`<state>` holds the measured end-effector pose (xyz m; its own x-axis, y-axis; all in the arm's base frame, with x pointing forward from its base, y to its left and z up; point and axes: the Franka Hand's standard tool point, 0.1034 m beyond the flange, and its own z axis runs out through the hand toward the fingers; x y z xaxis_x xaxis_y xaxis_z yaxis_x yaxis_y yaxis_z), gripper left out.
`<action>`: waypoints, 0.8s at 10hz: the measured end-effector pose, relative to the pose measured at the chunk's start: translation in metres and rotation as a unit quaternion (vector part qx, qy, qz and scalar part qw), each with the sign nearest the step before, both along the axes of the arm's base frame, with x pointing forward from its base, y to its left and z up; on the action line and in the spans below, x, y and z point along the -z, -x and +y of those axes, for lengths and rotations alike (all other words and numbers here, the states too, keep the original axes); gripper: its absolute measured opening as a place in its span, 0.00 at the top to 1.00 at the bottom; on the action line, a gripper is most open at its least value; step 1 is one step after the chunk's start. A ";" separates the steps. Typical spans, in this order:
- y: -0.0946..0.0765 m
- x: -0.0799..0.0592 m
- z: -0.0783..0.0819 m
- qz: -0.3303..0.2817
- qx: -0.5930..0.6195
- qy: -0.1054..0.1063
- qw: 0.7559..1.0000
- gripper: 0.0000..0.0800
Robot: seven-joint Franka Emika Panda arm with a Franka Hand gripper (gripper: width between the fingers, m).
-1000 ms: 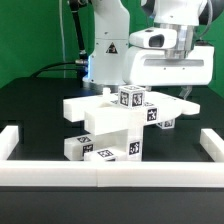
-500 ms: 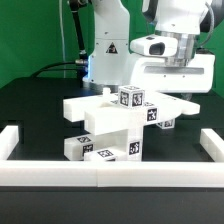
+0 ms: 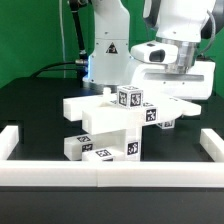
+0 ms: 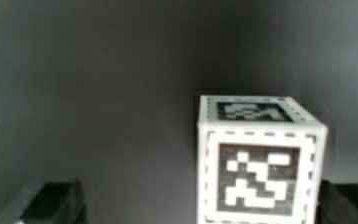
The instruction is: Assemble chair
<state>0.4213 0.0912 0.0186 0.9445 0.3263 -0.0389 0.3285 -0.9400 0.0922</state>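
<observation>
One chunky white chair [image 3: 115, 125] is being shown near the middle of a black table [image 3: 35, 105], partly assembled from blocky slabs, bars and posts. Its parts are being seen stacked and joined into a stepped shape, with small black-and-white square tags facing the near side and the top. A low block [image 3: 95, 148] is lying at the bottom on the near side, a broad slab [image 3: 95, 108] is being carried above it towards the exterior view's left, and a small tagged cube [image 3: 131, 98] is sitting at the highest point.

White border rails [image 3: 100, 170] are being seen along the near edge of the table, with short upright ends at the exterior view's left and right.

The white robot arm [image 3: 175, 55] is being held above and behind the chair, towards the exterior view's right. Its gripper [image 4: 208, 205] is being kept released, with the jaws spread wide and nothing grasped between them. In the wrist view, the two dark fingertips [image 4: 51, 200] are being seen well apart, and a tagged white block end [image 4: 256, 160] is lying between and beyond them, with no contact visible. Whether the fingers are level with that block or above it cannot be told.
</observation>
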 end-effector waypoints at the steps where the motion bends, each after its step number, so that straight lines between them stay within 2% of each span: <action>1: 0.001 0.002 -0.001 0.002 0.000 0.002 1.000 0.19; 3: 0.003 0.004 0.000 0.003 0.005 0.003 1.000 0.19; 4: 0.003 0.004 0.000 0.003 0.006 0.003 1.000 0.24; 6: 0.002 0.003 0.002 0.002 0.008 0.003 1.000 0.60; 8: 0.002 0.003 0.002 0.002 0.008 0.003 1.000 0.64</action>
